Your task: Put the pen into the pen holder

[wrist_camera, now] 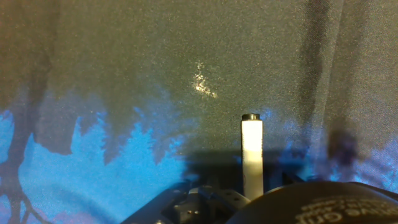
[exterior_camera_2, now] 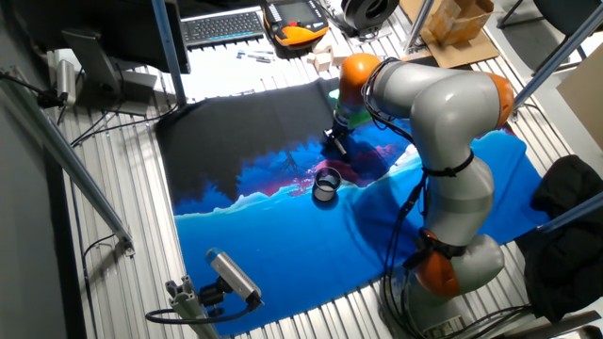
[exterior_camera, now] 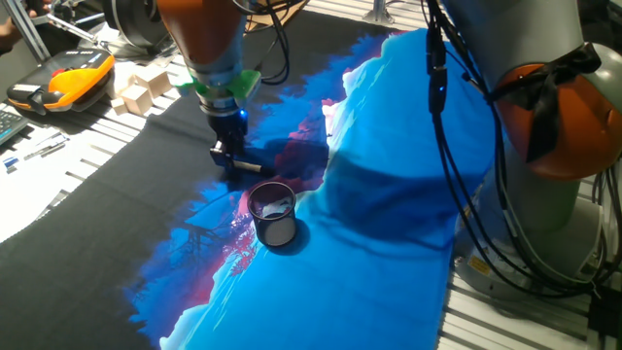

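Note:
The pen (exterior_camera: 251,167) has a white barrel and black ends. It lies level and sticks out to the right of my gripper (exterior_camera: 229,158), which is part open around it low over the dark part of the cloth. In the hand view the pen (wrist_camera: 252,155) points away from the hand, black tip on top. The pen holder (exterior_camera: 273,214), a dark mesh cup with a pale scrap inside, stands upright a short way to the front right of the gripper. In the other fixed view the gripper (exterior_camera_2: 336,143) is just behind the cup (exterior_camera_2: 326,184).
A black and blue printed cloth (exterior_camera: 389,194) covers the table, wrinkled on the right. Wooden blocks (exterior_camera: 146,87), an orange-black handset (exterior_camera: 68,78) and papers with small pens (exterior_camera: 29,151) lie at the far left. The arm's base (exterior_camera: 544,107) and cables stand at the right.

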Available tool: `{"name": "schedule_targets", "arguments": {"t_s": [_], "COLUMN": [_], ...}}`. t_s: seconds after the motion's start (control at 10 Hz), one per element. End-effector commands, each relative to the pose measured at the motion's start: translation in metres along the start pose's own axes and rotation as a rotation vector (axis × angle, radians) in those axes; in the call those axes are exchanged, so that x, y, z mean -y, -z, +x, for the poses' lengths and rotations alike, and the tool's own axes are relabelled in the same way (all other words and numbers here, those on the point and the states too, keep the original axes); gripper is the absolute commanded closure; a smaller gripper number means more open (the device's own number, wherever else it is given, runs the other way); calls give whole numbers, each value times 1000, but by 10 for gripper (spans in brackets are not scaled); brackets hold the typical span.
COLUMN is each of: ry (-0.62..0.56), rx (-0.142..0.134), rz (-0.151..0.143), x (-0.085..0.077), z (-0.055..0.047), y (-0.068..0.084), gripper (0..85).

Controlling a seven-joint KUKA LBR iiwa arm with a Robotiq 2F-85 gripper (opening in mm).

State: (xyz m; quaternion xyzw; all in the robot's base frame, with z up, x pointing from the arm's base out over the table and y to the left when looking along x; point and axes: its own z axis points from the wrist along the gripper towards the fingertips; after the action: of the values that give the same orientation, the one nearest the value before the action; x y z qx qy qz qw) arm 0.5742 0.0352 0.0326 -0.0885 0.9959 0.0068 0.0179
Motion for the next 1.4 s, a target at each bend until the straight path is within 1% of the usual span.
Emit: {"name": "schedule_targets", "arguments": {"t_s": [0.0,0.2,0.3,0.7,0.8,1.0,1.1,1.2,1.3], "ry": [1,5,8,29,31,35,35,18,-11], "rx": [0,4,4,-1,-2,-17,-23,-29,-44], "rz": [0,-5,-6,-6,-7,-15,-15,-14,2], "x": [0,2,2,2,3,4,4,4,4], "z": [0,-1,-1,-1,-1,-2,-2,-2,-2], "y": [-1,-5,-6,-6,-7,-5,-3,0,6], "gripper": [340,340,510,510,680,680,850,850,850]}}
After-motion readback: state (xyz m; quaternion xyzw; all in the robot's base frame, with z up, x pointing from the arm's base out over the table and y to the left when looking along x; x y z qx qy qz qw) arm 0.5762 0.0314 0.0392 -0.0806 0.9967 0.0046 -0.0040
